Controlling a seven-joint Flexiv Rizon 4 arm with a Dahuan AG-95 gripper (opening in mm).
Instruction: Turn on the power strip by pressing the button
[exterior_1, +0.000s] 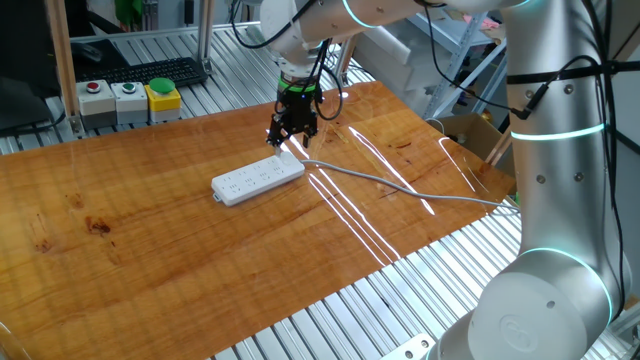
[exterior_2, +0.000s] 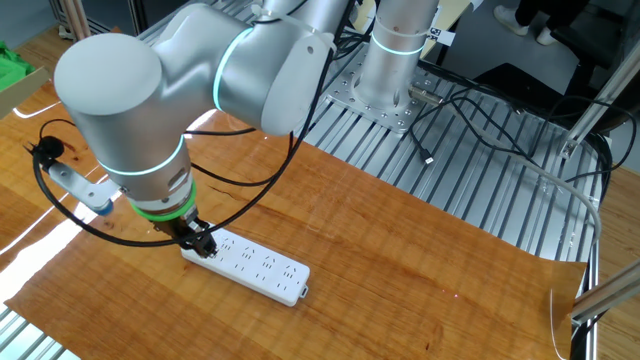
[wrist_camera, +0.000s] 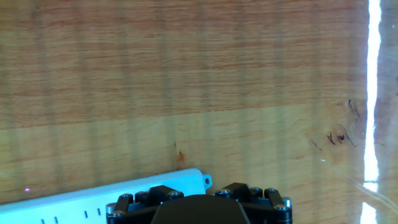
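Observation:
The power strip (exterior_1: 258, 180) is a long white bar with a row of sockets, lying on the wooden table (exterior_1: 150, 240). Its thin grey cable (exterior_1: 400, 186) runs off to the right. My gripper (exterior_1: 286, 138) hangs just over the cable end of the strip, its black fingers pointing down at it. In the other fixed view the gripper (exterior_2: 203, 246) sits at the strip's (exterior_2: 262, 268) left end. In the hand view the strip (wrist_camera: 93, 196) crosses the bottom left, and only the black gripper base (wrist_camera: 199, 205) shows. The button is hidden.
Three boxes with one red and two green buttons (exterior_1: 130, 99) and a keyboard (exterior_1: 150, 72) stand at the table's back left. A cardboard box (exterior_1: 470, 135) sits beyond the right edge. Bright light streaks (exterior_1: 350, 200) cross the wood.

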